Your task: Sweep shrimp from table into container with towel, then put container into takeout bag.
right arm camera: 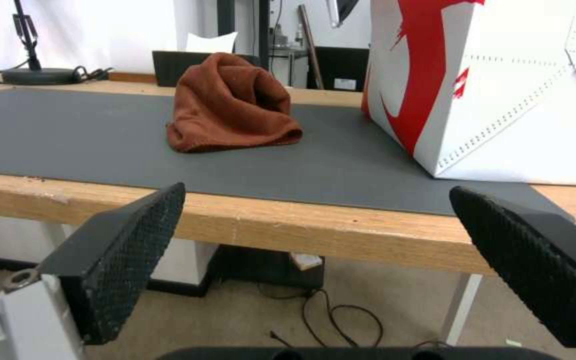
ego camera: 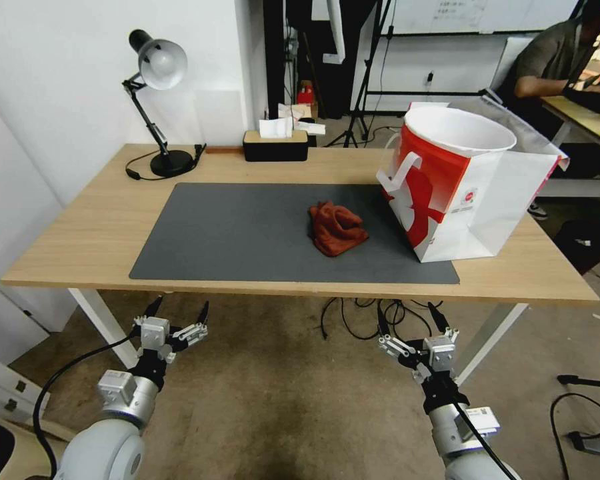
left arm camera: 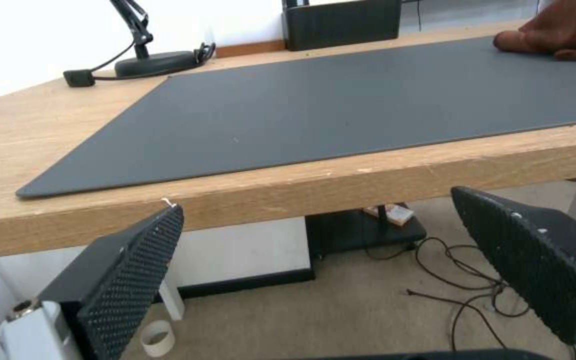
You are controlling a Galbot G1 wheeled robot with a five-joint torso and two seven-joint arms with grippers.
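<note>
Light wood makes up the table (ego camera: 80,227), its middle covered by a dark grey mat (ego camera: 247,233) that gives a smooth, clean-edged surface for sweeping. On the mat's right end stands the red-and-white takeout bag (ego camera: 467,200), upright with its mouth open, and the white container (ego camera: 460,133) sits in that mouth, its rim showing above the paper. Judging by this, the bagging step looks already done. I can make out no shrimp on the mat or table; they are presumably in the container, though its inside is not visible from here.

Just beside the bag, toward the mat's centre, the rust-brown towel (ego camera: 337,229) lies crumpled in a loose heap, touching nothing else, dropped where its work would have ended. At the table's far edge a black desk lamp (ego camera: 157,100) and a black tissue box (ego camera: 275,145) stand well clear of the working area.

In front of the near table edge, both arms are parked with their grippers just above table height. The left gripper (ego camera: 179,312) has its fingers spread wide with nothing between them, and the right gripper (ego camera: 410,315) is likewise wide and empty, each pointed about level toward the table.
</note>
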